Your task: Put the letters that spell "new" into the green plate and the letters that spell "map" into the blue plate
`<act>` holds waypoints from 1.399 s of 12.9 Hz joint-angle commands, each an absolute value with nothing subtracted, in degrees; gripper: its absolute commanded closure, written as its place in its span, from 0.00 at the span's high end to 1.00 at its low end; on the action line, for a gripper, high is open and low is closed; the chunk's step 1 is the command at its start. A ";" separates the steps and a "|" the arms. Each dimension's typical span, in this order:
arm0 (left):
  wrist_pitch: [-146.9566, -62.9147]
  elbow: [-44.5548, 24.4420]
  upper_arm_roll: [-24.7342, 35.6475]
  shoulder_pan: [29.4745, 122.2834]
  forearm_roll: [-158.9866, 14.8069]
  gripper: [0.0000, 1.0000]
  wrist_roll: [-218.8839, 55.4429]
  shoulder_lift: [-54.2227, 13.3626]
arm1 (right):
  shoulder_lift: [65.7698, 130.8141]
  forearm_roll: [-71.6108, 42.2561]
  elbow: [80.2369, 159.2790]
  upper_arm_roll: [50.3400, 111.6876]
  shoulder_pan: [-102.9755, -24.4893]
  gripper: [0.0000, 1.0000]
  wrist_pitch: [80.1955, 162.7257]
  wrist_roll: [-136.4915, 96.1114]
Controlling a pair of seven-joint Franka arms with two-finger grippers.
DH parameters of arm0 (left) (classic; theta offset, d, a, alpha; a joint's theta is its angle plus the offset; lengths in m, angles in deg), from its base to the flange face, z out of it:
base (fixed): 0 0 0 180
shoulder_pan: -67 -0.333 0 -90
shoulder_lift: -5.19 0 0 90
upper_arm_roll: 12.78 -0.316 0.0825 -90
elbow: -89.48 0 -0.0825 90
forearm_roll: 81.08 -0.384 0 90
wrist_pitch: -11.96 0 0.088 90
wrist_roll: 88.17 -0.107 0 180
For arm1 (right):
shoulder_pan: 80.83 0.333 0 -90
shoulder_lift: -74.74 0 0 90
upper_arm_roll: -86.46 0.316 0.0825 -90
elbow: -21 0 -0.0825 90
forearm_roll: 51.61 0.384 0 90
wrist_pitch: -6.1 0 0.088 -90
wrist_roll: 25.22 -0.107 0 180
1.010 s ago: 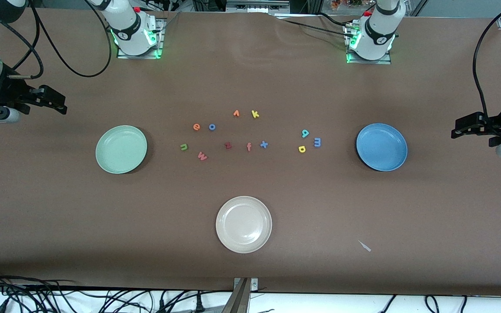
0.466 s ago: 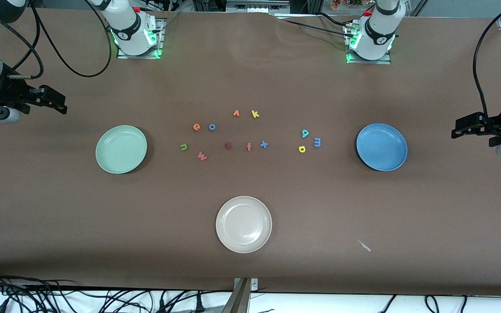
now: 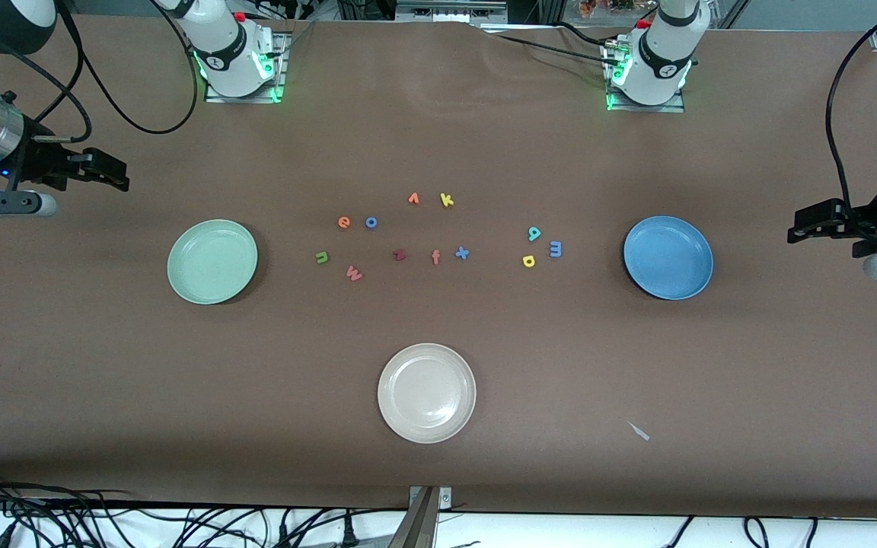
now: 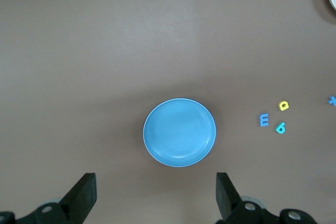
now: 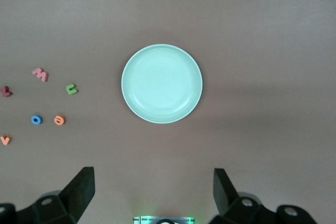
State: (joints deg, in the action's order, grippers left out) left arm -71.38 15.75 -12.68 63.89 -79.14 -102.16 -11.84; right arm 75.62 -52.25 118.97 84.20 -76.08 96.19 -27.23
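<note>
Brown paper covers the surface (image 3: pixel 438 472), and the only clear change on it is at the right arm's end. The right pincer (image 3: pixel 115 173) has slid a little inward from the edge over the last second. It now hangs over bare surface at about ten o'clock from the green plate (image 3: pixel 212 261), taking twelve as toward the robots' bases. I read that as the first stir of a reach, so the task is only starting: both target plates are empty and no letter has moved.

The right pincer's jaws stand fully apart, holding and touching nothing; its wrist view looks straight down on the green plate.

The "new" letters lie on the surface on that plate's three o'clock side: the olive-green n (image 3: pixel 322 257) closest, the orange e (image 3: pixel 344 222) at about two o'clock, and the pinkish-red w (image 3: pixel 354 273) toward four. The blue o (image 3: pixel 371 222) sits just beside the e and could be grabbed by mistake.

The teal p (image 3: pixel 534 234), blue m (image 3: pixel 555 248) and yellow a (image 3: pixel 528 261) cluster at nine o'clock from the blue plate (image 3: pixel 668 257).

The left pincer (image 3: pixel 798 224) waits over the surface at three o'clock from that plate. It has barely shifted, and its jaws are equally wide and empty.
</note>
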 commanded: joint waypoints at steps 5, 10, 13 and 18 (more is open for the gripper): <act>-71.09 11.00 -12.34 66.90 -68.60 1.00 -93.29 -12.74 | 78.17 -52.14 125.75 84.62 -71.35 1.00 104.26 -35.82; -75.03 7.41 -12.34 75.16 -68.60 1.00 -82.65 -17.13 | 81.14 -52.14 133.31 84.62 -63.79 1.00 118.05 -56.28; -82.59 -0.85 -12.34 79.38 -68.69 1.00 -78.17 -17.13 | 84.92 -52.23 133.85 84.62 -60.45 1.00 123.60 -68.88; -95.59 -13.77 -12.25 83.96 -68.51 0.99 -74.55 -16.08 | 91.17 -52.76 133.07 84.62 -51.14 1.00 128.71 -56.49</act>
State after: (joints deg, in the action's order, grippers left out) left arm -91.59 -7.85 -11.58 82.63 -69.83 -75.17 -18.67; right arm 89.93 -52.36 133.74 85.15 -53.36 127.30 -63.79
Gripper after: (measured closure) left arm 0.009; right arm 0.000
